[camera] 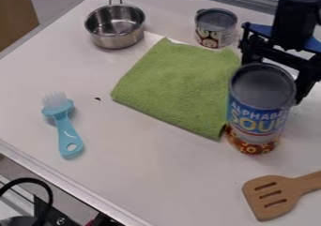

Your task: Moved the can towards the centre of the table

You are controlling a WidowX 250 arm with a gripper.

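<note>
Well, two cans — one tall can (258, 112), upright at the right edge of one green cloth (179, 82), one gripper (273, 79) behind it, two fingers spread; one small can (215, 29), one pot (115, 28), one brush (64, 126), one spatula (276, 194)

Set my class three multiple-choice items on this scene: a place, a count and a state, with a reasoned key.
1. Where does the brush lie?
A) left of the cloth, as pictured
B) on the cloth
C) inside the pan

2. How many slots has the wooden spatula?
A) one
B) five
C) three

3. How is the soup can placed?
A) on its side
B) upright
C) inside the pan

1 A: bare tabletop separates it from the cloth.
2 C: three openings cross its blade.
3 B: its round top faces up.
</note>
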